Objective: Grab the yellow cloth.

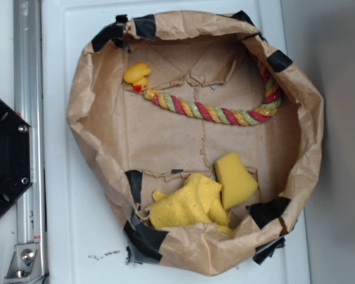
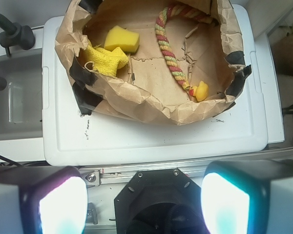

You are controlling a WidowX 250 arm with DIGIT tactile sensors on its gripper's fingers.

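Observation:
The yellow cloth (image 1: 186, 204) lies crumpled inside the brown paper bag (image 1: 83, 94), against its near wall and beside a pale yellow sponge (image 1: 234, 177). In the wrist view the cloth (image 2: 103, 61) sits at the bag's (image 2: 151, 105) upper left, beside the sponge (image 2: 122, 39). My gripper (image 2: 144, 204) is open, its two glowing pads (image 2: 63, 204) far apart with nothing between them. It hangs well back from the bag, over the black robot base (image 2: 156, 204). The exterior view does not show the gripper.
A multicoloured rope (image 1: 213, 112) and a small yellow duck (image 1: 137, 74) lie at the bag's far side. The bag stands on a white lid (image 1: 65, 236). A metal rail (image 1: 26, 89) and the black base (image 1: 6, 157) are at the left. A grey bin (image 2: 14, 97) is beside the lid.

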